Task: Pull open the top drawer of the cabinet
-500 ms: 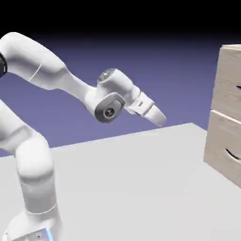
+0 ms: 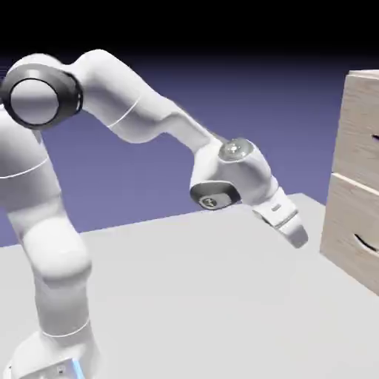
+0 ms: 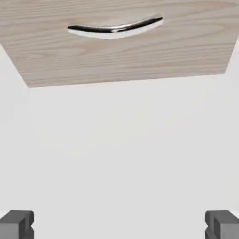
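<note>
Hand view shows our fingers (image 3: pixel 221 225) spread wide, nothing between them, bare table (image 3: pixel 119 154) ahead. Wood panel with dark curved handle (image 3: pixel 115 28) lies beyond, handle's long axis across our view. Exterior view: gripper (image 2: pixel 294 235) angled down, near cabinet (image 2: pixel 355 192) but apart, level with lower panel. Top drawer (image 2: pixel 363 126) sits above and right of us; we judge we must rise before reaching.
</note>
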Robot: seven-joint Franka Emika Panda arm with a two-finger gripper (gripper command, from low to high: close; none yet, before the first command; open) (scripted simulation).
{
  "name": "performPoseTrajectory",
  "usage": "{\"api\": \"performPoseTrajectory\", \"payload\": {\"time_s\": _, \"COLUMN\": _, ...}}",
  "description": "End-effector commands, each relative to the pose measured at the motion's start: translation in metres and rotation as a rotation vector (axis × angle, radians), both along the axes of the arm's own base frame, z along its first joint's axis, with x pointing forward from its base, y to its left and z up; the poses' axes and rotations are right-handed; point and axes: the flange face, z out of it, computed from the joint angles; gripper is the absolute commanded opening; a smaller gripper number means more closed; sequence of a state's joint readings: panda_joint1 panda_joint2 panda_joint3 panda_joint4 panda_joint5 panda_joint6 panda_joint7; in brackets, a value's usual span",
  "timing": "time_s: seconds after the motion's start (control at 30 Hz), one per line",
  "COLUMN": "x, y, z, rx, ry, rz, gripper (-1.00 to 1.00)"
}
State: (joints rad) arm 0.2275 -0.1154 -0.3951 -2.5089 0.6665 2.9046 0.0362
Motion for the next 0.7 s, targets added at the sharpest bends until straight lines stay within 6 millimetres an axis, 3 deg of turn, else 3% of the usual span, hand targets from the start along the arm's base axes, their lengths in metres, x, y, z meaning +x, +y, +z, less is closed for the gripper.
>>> {"api": "performPoseTrajectory", "payload": {"time_s": 0.0, "x": 0.003, "y": -0.007, "z": -0.007, "rx": 0.002, "ry": 0.007, "rz": -0.002, "gripper": 0.0}}
{"api": "performPoseTrajectory", "payload": {"time_s": 0.37, "x": 0.029, "y": -0.082, "z": -0.064, "rx": -0.063, "ry": 0.018, "rz": -0.01, "gripper": 0.0}}
{"api": "performPoseTrajectory", "payload": {"time_s": 0.67, "x": 0.05, "y": -0.129, "z": -0.073, "rx": -0.243, "ry": -0.067, "rz": 0.031, "gripper": 0.0}}
